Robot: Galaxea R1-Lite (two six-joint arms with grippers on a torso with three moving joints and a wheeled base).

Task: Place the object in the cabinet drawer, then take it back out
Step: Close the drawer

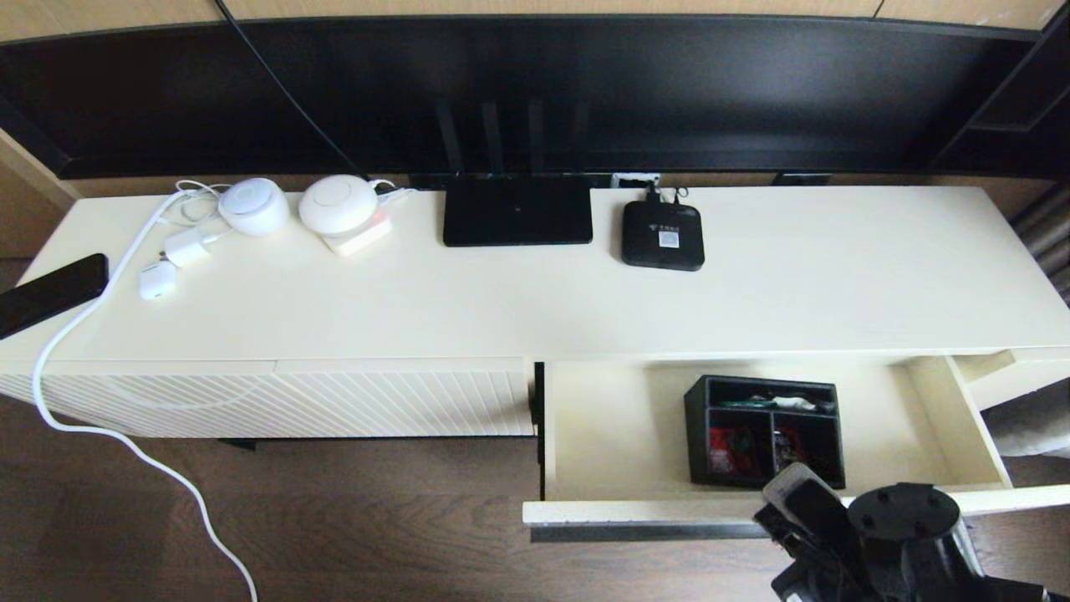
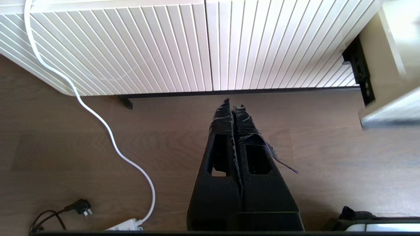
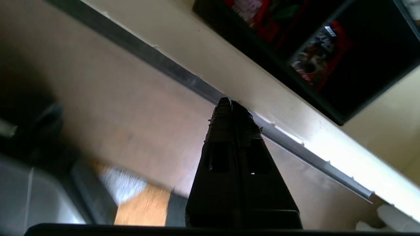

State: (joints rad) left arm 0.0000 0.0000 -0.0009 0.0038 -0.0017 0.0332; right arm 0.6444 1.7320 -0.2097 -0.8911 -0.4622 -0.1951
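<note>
Inside the pulled-out cabinet drawer (image 1: pixel 919 401), on its plain cream floor, rests the black organizer box (image 1: pixel 765 431), set right of the drawer's centre and near its front edge. Its long compartment lies toward the back; the two smaller compartments toward the front hold red packets (image 1: pixel 726 447). Nothing grips the box.

Right hand (image 1: pixel 786 493): just in front of the drawer, over its front edge and close to the box's near wall; in the right wrist view the fingers (image 3: pixel 224 121) are pressed together with nothing between them, their tips over the dark bar handle (image 3: pixel 170 70).

Left hand (image 2: pixel 233 105): held low over the wooden floor (image 2: pixel 164 147) before the ribbed cream panel (image 2: pixel 164 46), fingers together and empty; not visible in the head view.

Worktop (image 1: pixel 501 293) of the cabinet, from the robot's left to right: a dark phone (image 1: pixel 50 293) at the edge, a white cable (image 1: pixel 100 309) trailing to the floor, small white chargers (image 1: pixel 185 247), two round white devices (image 1: pixel 253 206), a flat black router (image 1: pixel 517 211) with antennas, and a small black set-top box (image 1: pixel 662 236) with a white label.
</note>
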